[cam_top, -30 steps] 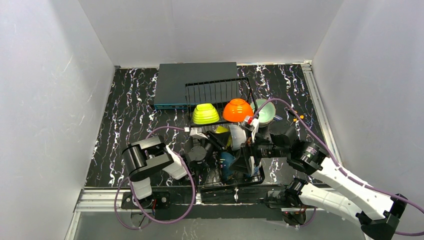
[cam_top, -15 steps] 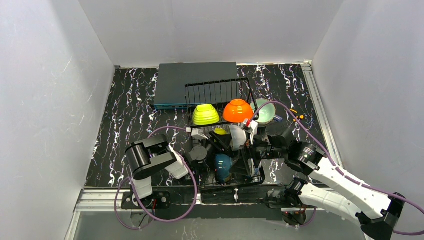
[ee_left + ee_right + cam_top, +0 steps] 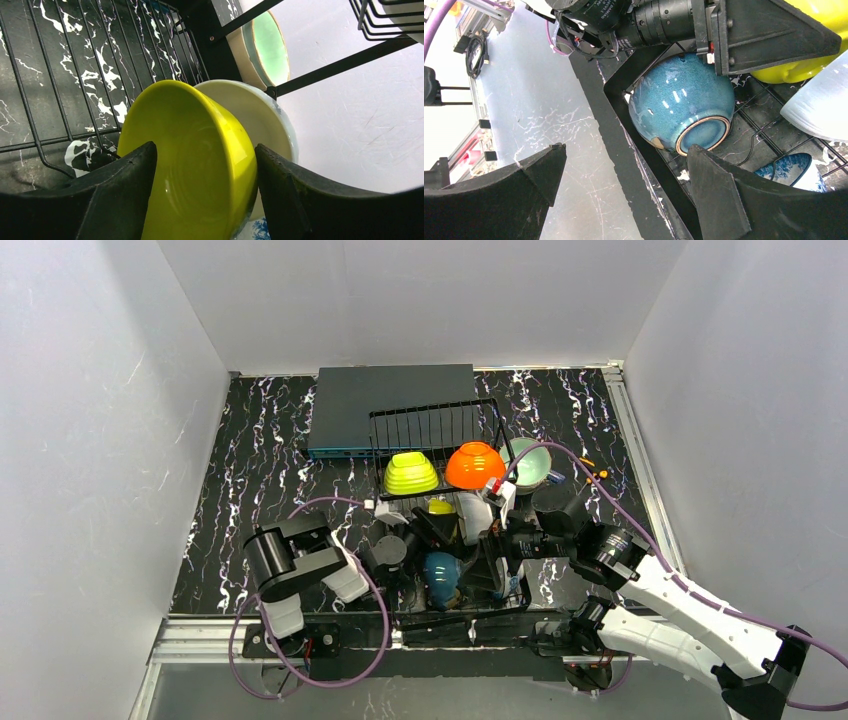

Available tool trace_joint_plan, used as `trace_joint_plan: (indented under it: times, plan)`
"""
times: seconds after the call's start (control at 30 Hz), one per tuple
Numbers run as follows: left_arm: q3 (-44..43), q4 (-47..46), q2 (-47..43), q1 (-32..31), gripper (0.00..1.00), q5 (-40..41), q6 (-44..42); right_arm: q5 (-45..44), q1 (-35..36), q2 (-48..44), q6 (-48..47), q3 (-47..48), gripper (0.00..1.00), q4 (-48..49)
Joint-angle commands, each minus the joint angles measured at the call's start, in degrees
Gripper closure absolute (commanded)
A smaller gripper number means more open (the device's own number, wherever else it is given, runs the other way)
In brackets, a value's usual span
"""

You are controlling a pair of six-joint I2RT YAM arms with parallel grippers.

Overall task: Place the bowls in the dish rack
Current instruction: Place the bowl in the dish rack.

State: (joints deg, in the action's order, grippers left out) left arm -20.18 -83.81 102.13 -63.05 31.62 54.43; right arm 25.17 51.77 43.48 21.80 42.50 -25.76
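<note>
Looking at the left claw (image 3: 205, 147) first, the yellow bowl (image 3: 192, 172) stands on edge right between its fingers, down on the wires of the dish rack (image 3: 40, 100). Both fingers sit close to it, but they're opening to let it go. Just past the fingertips a cream bowl (image 3: 260, 112) leans the same way, and further out, behind a rack bar, a mint bowl (image 3: 267, 47) sits upright. The right claw (image 3: 624, 197) is spread wide with nothing in it, and the teal bowl (image 3: 679, 100) lies on its side in the rack just ahead of its right fingertip. Way beyond both claws, the lime green bowl (image 3: 411, 472) and orange bowl (image 3: 474, 463) sit upside down on the back tier. My read is that this is the set-down of the yellow bowl. Next the left claw needs to open clear and back straight out without tipping the bowl.
</note>
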Motion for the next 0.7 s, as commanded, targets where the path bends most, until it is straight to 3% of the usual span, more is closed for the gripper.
trace_joint_plan:
  times: [0.0,0.37,0.67]
  plan:
    - [2.56,2.85,-2.93,-1.11,0.31,-1.07,-1.50,-0.47,-0.10,-0.75,-1.06,0.17,0.02,1.08]
    - [4.42,3.63,-7.89,-1.26,0.28,-4.88,-5.81,-0.30,-0.09,-0.59,-1.11,0.13,0.02,1.42]
    - [7.78,5.29,-12.73,-1.33,0.28,-2.80,-7.26,-0.25,-0.15,-0.51,-1.07,0.26,0.02,1.51]
